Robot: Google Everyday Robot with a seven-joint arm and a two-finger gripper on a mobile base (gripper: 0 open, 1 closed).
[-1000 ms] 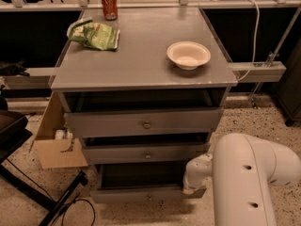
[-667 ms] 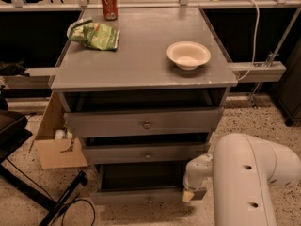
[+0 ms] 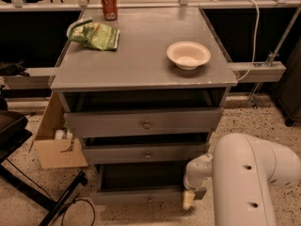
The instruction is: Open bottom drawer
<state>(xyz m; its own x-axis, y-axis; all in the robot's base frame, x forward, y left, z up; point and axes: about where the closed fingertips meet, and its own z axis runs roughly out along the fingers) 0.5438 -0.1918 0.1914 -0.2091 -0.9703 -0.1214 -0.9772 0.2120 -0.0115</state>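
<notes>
The grey cabinet [image 3: 141, 74] has three drawers. The bottom drawer [image 3: 141, 197] is the lowest front, with a small round knob [image 3: 149, 199]. It stands pulled out, with its dark inside showing above the front. My gripper [image 3: 188, 199] is at the right end of this drawer front, low down, on my white arm [image 3: 244, 182] that fills the lower right. The middle drawer [image 3: 146, 153] and top drawer [image 3: 143, 122] sit above it, each with a dark gap over its front.
On the cabinet top are a white bowl [image 3: 188, 54], a green snack bag [image 3: 96, 34] and a red can [image 3: 109, 4]. A cardboard box [image 3: 54, 145] stands on the floor at the left, next to black stand legs and cables [image 3: 56, 201].
My gripper has stayed at the right end of the bottom drawer. The drawer front sits in the same place as before.
</notes>
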